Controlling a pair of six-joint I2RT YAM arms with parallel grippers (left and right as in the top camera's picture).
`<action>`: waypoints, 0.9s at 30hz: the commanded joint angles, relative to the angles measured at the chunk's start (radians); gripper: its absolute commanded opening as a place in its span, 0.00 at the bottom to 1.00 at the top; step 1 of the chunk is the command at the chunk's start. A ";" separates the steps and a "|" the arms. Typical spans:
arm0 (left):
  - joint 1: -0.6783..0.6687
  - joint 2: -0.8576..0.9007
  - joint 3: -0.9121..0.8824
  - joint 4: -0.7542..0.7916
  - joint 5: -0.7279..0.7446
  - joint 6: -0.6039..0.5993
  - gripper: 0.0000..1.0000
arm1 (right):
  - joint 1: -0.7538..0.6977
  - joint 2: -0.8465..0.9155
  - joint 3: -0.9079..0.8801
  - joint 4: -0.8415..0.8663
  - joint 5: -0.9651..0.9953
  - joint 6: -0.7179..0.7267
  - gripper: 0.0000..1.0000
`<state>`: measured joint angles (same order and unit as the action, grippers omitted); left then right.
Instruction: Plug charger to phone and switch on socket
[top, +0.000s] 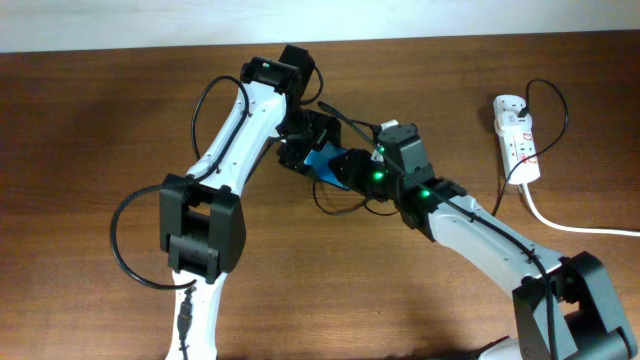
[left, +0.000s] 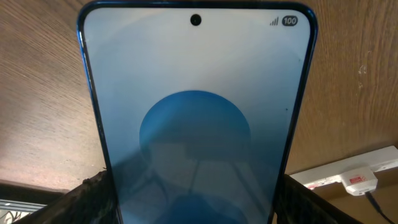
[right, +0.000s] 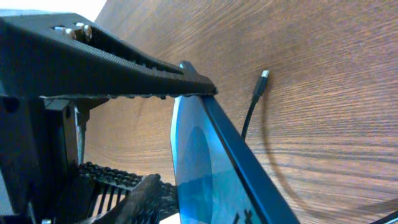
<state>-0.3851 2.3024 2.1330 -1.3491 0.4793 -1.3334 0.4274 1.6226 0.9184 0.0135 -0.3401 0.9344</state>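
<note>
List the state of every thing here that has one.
phone: screen lit, held up off the table, nothing plugged in.
charger: tip lying loose on the table.
socket: on the table; switch position unreadable.
left gripper: shut on phone.
right gripper: fingers either side of phone, upper one touching; grip uncertain.

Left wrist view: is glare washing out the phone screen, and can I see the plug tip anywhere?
Left wrist: yes, the phone screen's upper part is washed pale by reflection; the power strip in the corner reads clearly. Right wrist: the plug tip is sharp against the wood, with a soft shadow. Overhead: even light, but the phone is mostly hidden.
</note>
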 joint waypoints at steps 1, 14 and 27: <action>-0.001 -0.008 0.015 -0.006 0.014 -0.021 0.00 | 0.012 0.010 0.019 0.001 0.042 -0.009 0.37; -0.001 -0.008 0.015 -0.014 0.030 -0.020 0.00 | 0.012 0.054 0.019 0.028 0.026 -0.010 0.13; 0.050 -0.008 0.015 0.008 0.036 0.187 0.23 | -0.046 0.025 0.019 0.027 -0.032 -0.039 0.04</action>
<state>-0.3698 2.3024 2.1414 -1.3579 0.5018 -1.3212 0.4179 1.6749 0.9257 0.0296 -0.3447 0.9283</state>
